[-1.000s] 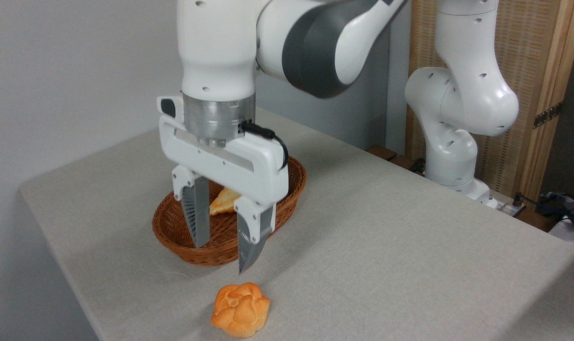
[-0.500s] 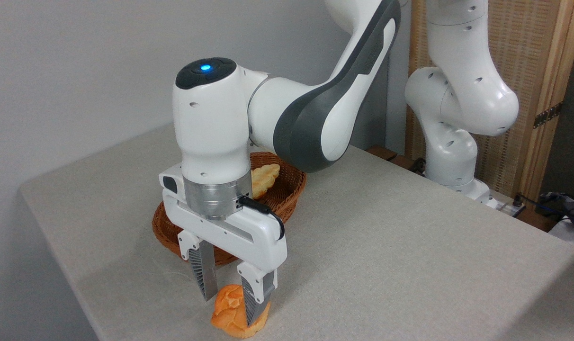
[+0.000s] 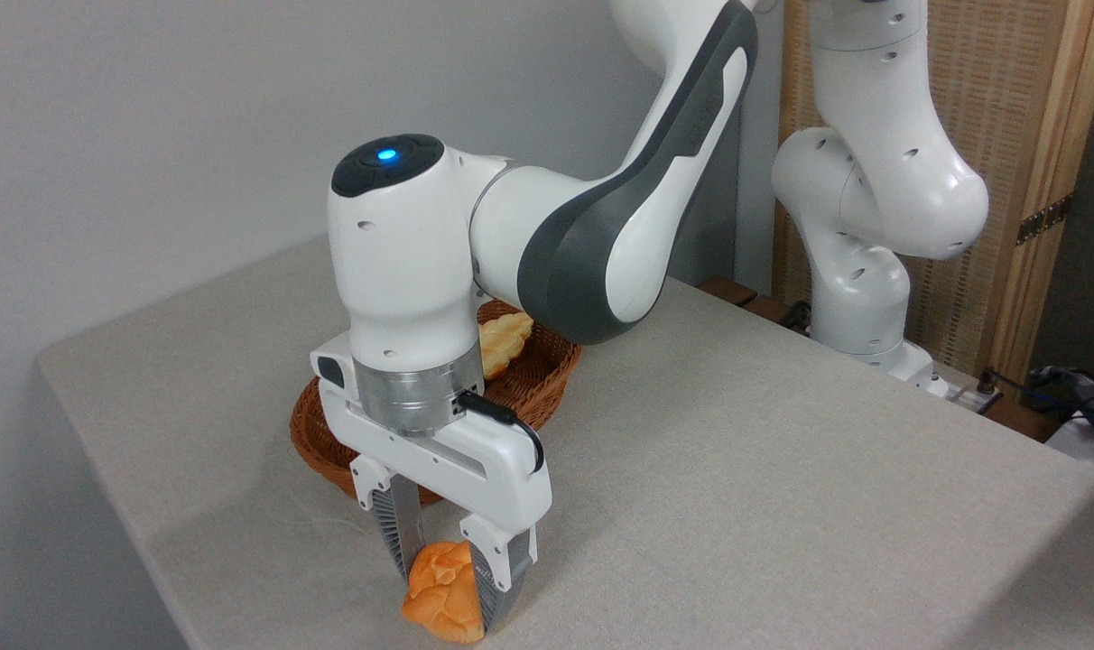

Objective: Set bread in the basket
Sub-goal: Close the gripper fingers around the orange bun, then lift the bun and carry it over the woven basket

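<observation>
Tool (image 3: 448, 591) lowered over bread (image 3: 440, 594), one finger on each side of the bun and touching it; whether they already press on it cannot be told. Bread sits on tabletop (image 3: 737, 469), near front edge, just in front of basket (image 3: 547, 384). Paler loaf (image 3: 504, 341) lies inside basket.

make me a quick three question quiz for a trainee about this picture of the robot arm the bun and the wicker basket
1. True or false: the bread already lies inside the basket.
2. Multiple choice: where do the fingers of the gripper stand? A) above the basket, B) on either side of the bread, C) raised well above the table.
3. Fill the gap: the paler loaf lies in the ______.

Key:
1. False. The bread sits on the table in front of the basket.
2. B. The fingers reach down on both sides of it; whether they already press on it cannot be told.
3. basket.
</observation>
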Tool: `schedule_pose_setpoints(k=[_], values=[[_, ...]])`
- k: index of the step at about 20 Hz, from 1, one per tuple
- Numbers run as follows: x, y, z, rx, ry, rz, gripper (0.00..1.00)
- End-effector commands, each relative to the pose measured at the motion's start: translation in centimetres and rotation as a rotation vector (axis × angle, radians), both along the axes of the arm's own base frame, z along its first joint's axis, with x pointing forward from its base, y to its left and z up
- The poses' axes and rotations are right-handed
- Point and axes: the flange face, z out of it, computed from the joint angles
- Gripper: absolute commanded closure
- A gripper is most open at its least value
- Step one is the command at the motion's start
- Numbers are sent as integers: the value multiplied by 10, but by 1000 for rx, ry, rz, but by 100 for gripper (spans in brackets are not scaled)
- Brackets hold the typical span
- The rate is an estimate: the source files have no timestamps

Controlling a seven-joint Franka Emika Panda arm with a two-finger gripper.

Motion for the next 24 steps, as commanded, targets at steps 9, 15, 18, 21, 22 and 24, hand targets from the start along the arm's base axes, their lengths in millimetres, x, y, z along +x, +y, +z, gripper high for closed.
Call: schedule_pose_setpoints(k=[9, 15, 18, 21, 22, 24], values=[[-1, 1, 4, 17, -16, -118, 68], [-1, 1, 4, 18, -17, -117, 68], [0, 1, 9, 17, -25, -113, 68], [-2, 1, 25, 8, -42, -101, 68], [-4, 2, 37, 4, -54, -97, 68], [-7, 2, 69, -27, -64, -85, 67]])
